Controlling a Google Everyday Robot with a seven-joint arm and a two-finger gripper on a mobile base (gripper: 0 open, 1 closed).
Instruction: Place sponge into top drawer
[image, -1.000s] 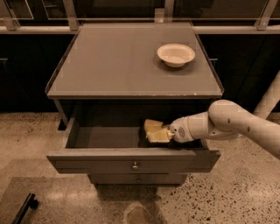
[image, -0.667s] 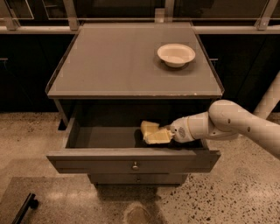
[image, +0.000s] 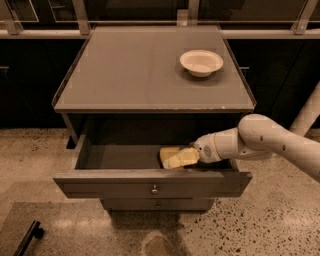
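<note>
The top drawer (image: 100, 184) is pulled open, its grey front panel carrying a small round knob (image: 154, 189). My gripper (image: 168, 161) reaches in from the right and sits low inside the drawer's right half. It is open at the sponge (image: 169, 151), a pale yellow block that shows just above and behind the flat yellowish fingers (image: 183, 159). The sponge is inside the drawer, close to its floor. I cannot tell whether it touches the floor. My white arm (image: 260, 140) crosses the drawer's right side wall.
A white bowl (image: 201, 62) stands on the grey cabinet top (image: 140, 70) at the back right. The lower drawer front (image: 157, 204) is closed beneath. A black bar (image: 27, 237) lies on the speckled floor at the lower left. Dark cabinets stand behind.
My gripper has opened wide and has hardly moved inside the drawer. The drawer and the bowl have not moved.
</note>
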